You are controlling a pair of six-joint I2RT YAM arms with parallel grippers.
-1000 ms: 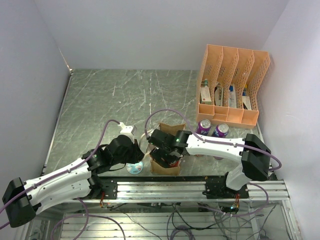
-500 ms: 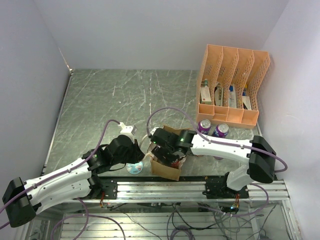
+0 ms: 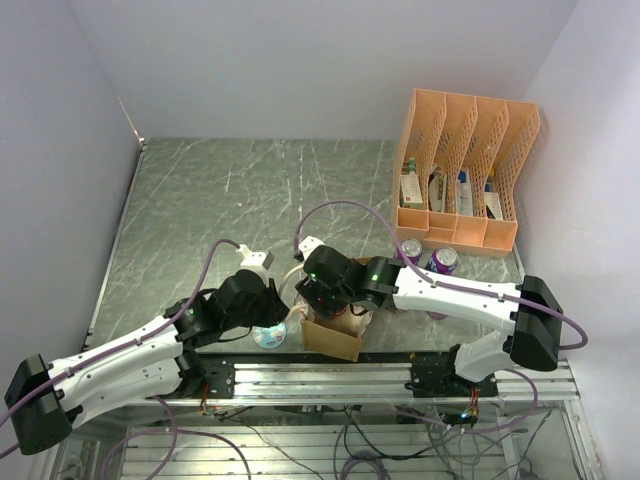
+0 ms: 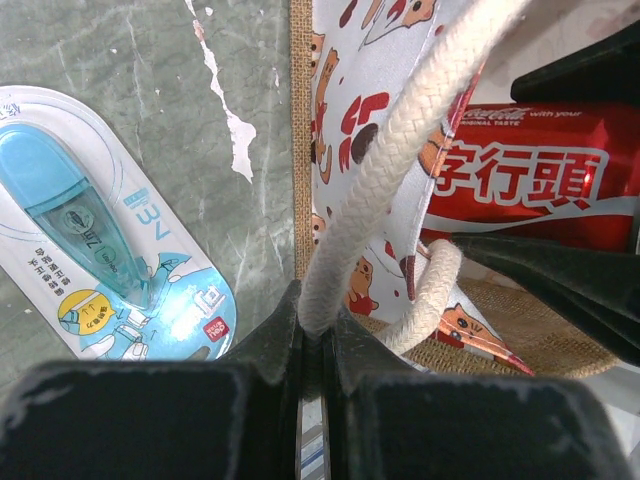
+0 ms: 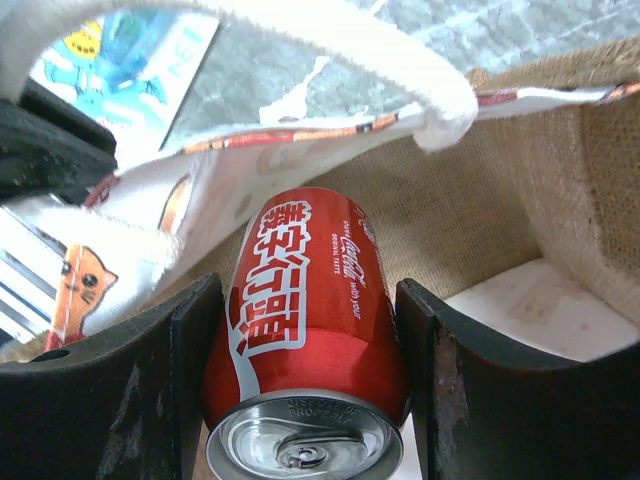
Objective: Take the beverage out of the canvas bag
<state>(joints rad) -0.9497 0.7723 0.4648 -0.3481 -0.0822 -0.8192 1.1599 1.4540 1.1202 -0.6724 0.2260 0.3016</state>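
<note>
While the left gripper (image 4: 315, 345) is pinching 1 cream-white rope handle (image 4: 400, 150) of the small tan-brown canvas bag (image 3: 332, 340), its jaws shut tight on the rope, the right gripper (image 5: 308, 298) is reaching into the bag's mouth and clamping the red drink can (image 5: 300, 345) from both sides.

Judgement: the grasp is looking done and the lift-out is under way. The can is rising in the right gripper's fingers, with a rope handle arching over it at 12 o'clock in the right wrist view.

The bag is standing at the table's 6 o'clock edge, with a blue-and-white correction tape pack (image 4: 110, 250) lying just beside it at 9 o'clock.

From above, the right arm is hiding the can and most of the bag.
</note>
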